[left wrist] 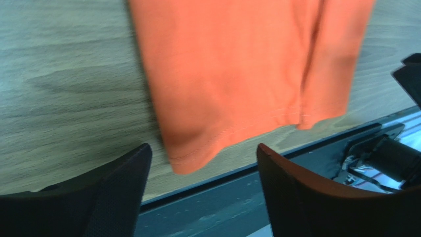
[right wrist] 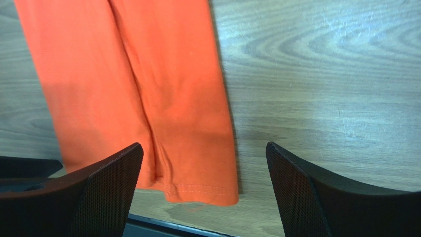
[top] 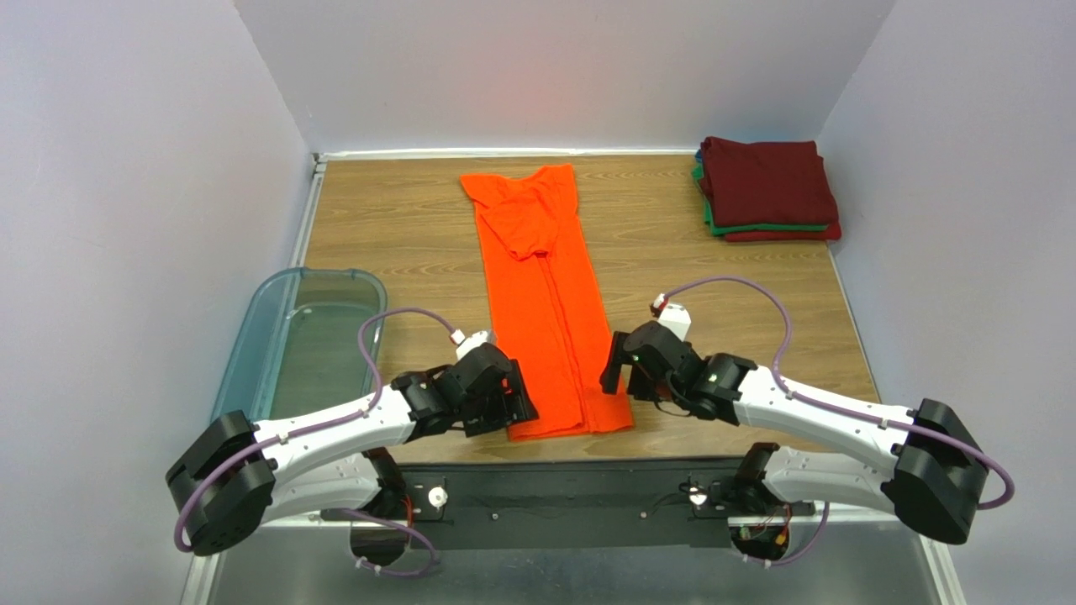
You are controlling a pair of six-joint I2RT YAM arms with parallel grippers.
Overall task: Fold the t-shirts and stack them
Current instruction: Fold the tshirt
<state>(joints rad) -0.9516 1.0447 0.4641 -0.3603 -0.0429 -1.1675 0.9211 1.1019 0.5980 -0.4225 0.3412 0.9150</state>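
A bright orange t-shirt (top: 546, 303) lies flat on the wooden table, folded lengthwise into a long strip, collar far, hem near. My left gripper (top: 520, 406) is open just left of the hem's near-left corner; the left wrist view shows that corner (left wrist: 190, 158) between the fingers. My right gripper (top: 621, 368) is open just right of the near-right corner, which the right wrist view shows (right wrist: 202, 190) between the fingers. A stack of folded t-shirts (top: 767, 189), dark maroon on top with green and red under it, sits at the back right.
A translucent blue-grey plastic bin (top: 301, 338) stands at the table's left edge. The near table edge and black mounting bar (top: 568, 498) lie just below the hem. White walls close in the back and both sides.
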